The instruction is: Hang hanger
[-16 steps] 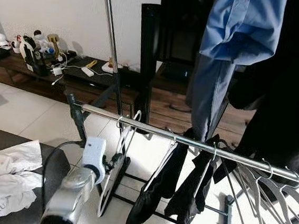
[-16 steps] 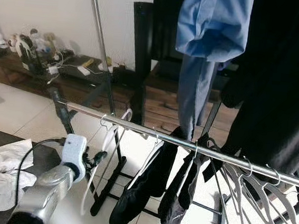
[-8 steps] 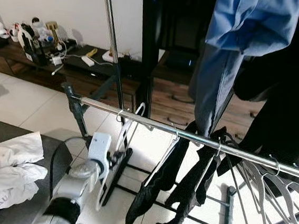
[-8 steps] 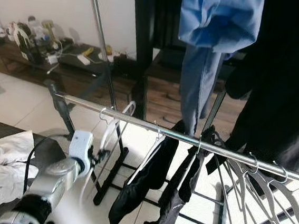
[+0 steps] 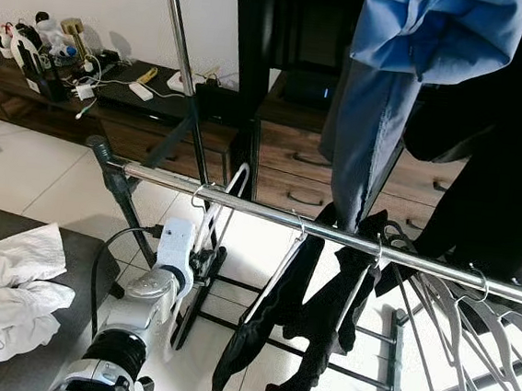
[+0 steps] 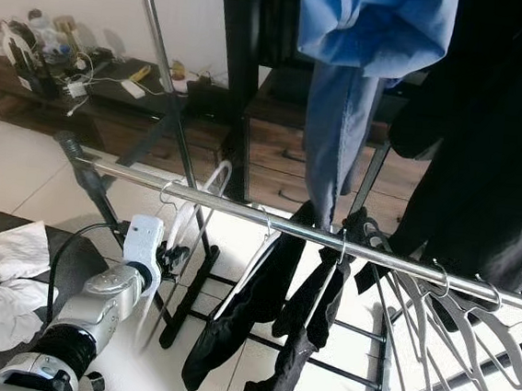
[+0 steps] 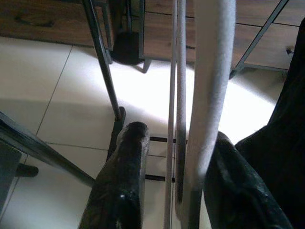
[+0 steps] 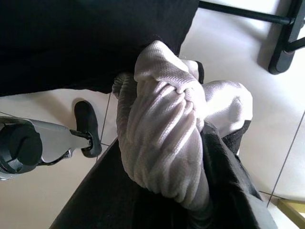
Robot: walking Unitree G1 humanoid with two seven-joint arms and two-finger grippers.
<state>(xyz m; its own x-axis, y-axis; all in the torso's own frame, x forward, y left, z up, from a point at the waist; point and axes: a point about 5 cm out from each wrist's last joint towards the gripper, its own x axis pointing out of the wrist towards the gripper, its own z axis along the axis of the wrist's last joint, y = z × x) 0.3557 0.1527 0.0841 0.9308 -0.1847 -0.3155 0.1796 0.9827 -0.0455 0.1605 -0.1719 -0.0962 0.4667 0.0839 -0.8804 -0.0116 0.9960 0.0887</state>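
Note:
A white hanger (image 5: 203,236) hangs by its hook on the chrome rail (image 5: 260,209) of a clothes rack, near the rail's left end. My left gripper (image 5: 203,266) is just below the rail at the hanger's lower part. In the left wrist view its two black fingers (image 7: 124,181) stand open on either side of the hanger's bars (image 7: 207,95), with a gap at one finger. In the right wrist view my right gripper (image 8: 162,210) is shut on a bunched white cloth (image 8: 162,133), low over the floor tiles.
Black garments (image 5: 287,309) hang on hangers mid-rail, and several empty hangers (image 5: 471,317) hang at the right. A blue shirt (image 5: 392,79) and dark clothes hang above. White laundry (image 5: 2,291) lies on a dark surface at my left. A cluttered low wooden bench (image 5: 112,107) stands behind.
The camera has shifted, so the rack sits differently in view. My left arm has reached slightly further out. The white hanger's hook stays on the rail.

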